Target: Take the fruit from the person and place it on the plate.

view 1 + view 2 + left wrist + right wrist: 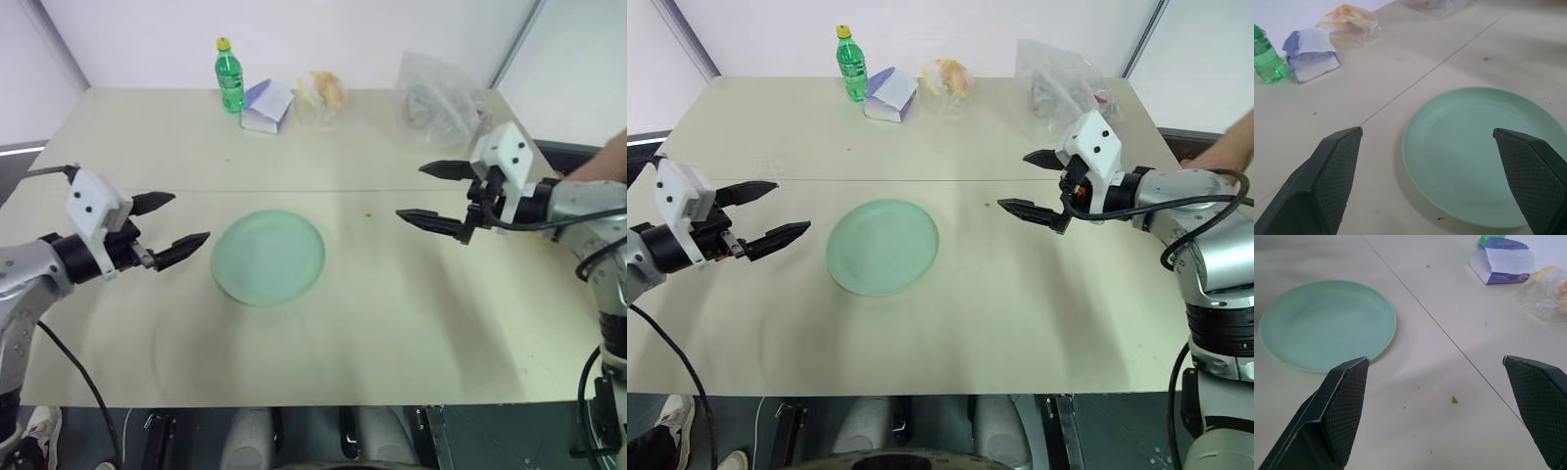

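Observation:
The pale mint-green plate [269, 257] lies flat and bare at the middle of the table. My left gripper [191, 217] hovers just left of it, open, with nothing between its black fingers. On the plate's right my right gripper [409, 191] hangs over the table, also open and empty. Both point inward toward the plate, which shows in the left wrist view [1484, 156] and the right wrist view [1327, 323]. The person's bare forearm [609, 155] reaches in at the far right edge, behind my right arm. The fruit is out of view.
Along the table's far edge stand a green bottle [229, 74], a blue-and-white carton [266, 106], a pale orange item in clear wrap [323, 93] and a crumpled clear plastic bag [441, 98]. A seam [294, 190] crosses the tabletop just beyond the plate.

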You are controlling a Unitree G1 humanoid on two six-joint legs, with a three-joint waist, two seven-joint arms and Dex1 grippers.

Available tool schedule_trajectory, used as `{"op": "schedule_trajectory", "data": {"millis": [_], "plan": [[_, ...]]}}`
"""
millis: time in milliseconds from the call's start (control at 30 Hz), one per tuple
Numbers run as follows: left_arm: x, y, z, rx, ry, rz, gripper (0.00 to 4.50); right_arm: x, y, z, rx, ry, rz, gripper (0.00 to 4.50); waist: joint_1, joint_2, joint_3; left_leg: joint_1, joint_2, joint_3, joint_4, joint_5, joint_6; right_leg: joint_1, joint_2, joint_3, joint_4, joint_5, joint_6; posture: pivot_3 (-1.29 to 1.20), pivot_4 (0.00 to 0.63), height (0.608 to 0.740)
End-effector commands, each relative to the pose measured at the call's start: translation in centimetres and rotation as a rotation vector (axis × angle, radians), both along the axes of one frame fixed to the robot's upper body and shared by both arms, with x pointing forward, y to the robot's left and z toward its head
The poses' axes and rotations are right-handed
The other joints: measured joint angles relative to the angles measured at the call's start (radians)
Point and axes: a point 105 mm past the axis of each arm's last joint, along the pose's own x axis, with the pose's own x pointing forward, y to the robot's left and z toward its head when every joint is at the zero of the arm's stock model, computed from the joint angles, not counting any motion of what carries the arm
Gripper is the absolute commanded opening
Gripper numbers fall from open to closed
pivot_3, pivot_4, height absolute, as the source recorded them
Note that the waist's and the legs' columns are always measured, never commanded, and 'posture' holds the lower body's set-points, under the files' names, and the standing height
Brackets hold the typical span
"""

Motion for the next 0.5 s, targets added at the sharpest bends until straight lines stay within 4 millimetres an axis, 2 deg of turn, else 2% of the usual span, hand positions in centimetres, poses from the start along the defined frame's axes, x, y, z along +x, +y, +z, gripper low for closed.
{"op": "schedule_trajectory", "data": {"millis": [33,500], "plan": [[0.03,-0.07,1.3,-0.021,-0.063,-0.002,4.5,-0.22,-0.2,1.61,-0.018,-0.068,0.001,4.46,0.0,0.0,0.0,0.0,0.0,0.0,0.0,0.0,0.0,0.0,0.0,0.0,0.0,0.0,0.0,0.0,0.15,0.731],[0.37,-0.9,1.12,-0.037,-0.065,-0.017,4.5,-0.2,-0.59,1.81,-0.025,-0.073,-0.012,4.46,0.0,0.0,0.0,0.0,0.0,0.0,0.001,0.0,0.0,0.0,0.0,0.0,0.001,0.0,0.0,0.0,0.15,0.731]]}}
